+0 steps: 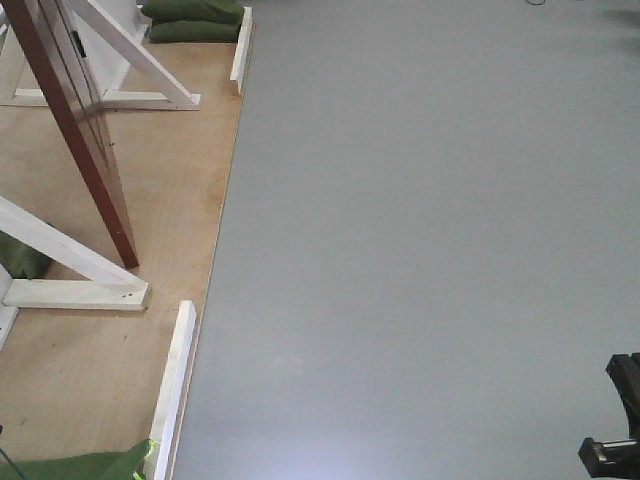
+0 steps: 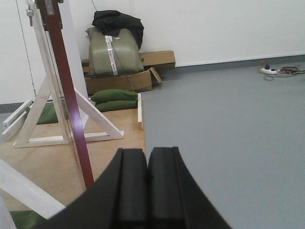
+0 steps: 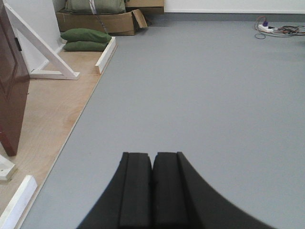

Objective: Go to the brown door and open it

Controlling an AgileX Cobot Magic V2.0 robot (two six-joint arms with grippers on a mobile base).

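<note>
Exterior front-facing view: the brown door (image 1: 85,130) stands at 10 o'clock on a plywood platform (image 1: 180,190), slanted across the upper left corner between white frame braces (image 1: 140,55). Its lower corner rests on the platform. Grey floor (image 1: 430,230) fills the field from 12 to 5 o'clock. A black robot part (image 1: 618,420) shows at 4 o'clock; which part it is cannot be determined.

Left wrist-mounted view: the brown door is seen edge-on at 10 o'clock, with small keys (image 2: 29,14) hanging at its top left. Green sandbags (image 2: 114,100) lie beyond it, and an olive bag (image 2: 112,50) sits in a cardboard box (image 2: 143,78) at 11 o'clock. The left gripper (image 2: 147,157) sits at 6 o'clock, pads pressed together and holding nothing, clear of the door.

Right wrist-mounted view: the door face occupies 9 o'clock. The right gripper (image 3: 153,160) sits at 6 o'clock over the floor, jaws closed together and holding nothing. Cables (image 3: 279,29) lie at 2 o'clock.
</note>
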